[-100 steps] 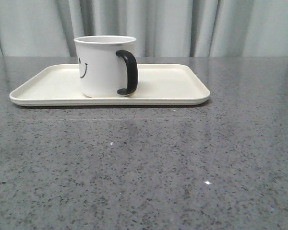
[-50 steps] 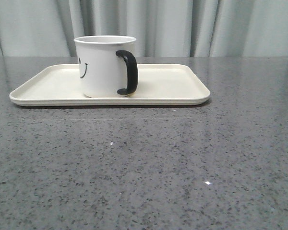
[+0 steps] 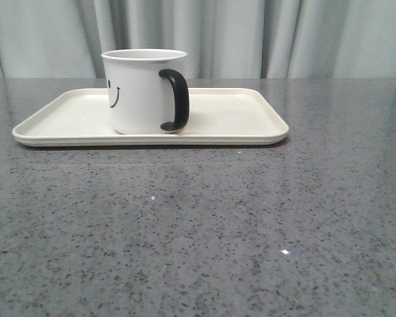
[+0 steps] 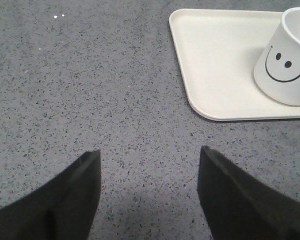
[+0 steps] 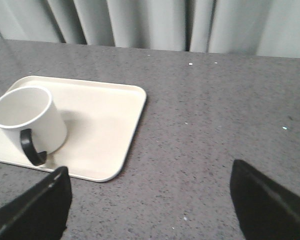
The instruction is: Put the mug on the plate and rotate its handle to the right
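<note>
The white mug (image 3: 142,91) stands upright on the cream plate (image 3: 231,115), left of the plate's middle. Its black handle (image 3: 177,99) faces front-right and its smiley face (image 3: 113,94) shows at the left side. Neither gripper shows in the front view. From the left wrist I see the mug (image 4: 286,65) with its smiley, the plate (image 4: 215,55), and my left gripper (image 4: 150,165) open over bare table. In the right wrist view, the mug (image 5: 30,120), handle (image 5: 31,147) and plate (image 5: 110,125) lie off to one side, and my right gripper (image 5: 150,182) is open, holding nothing.
The grey speckled table (image 3: 198,231) stretches in front of the plate. Pale curtains (image 3: 251,36) hang behind the table's far edge.
</note>
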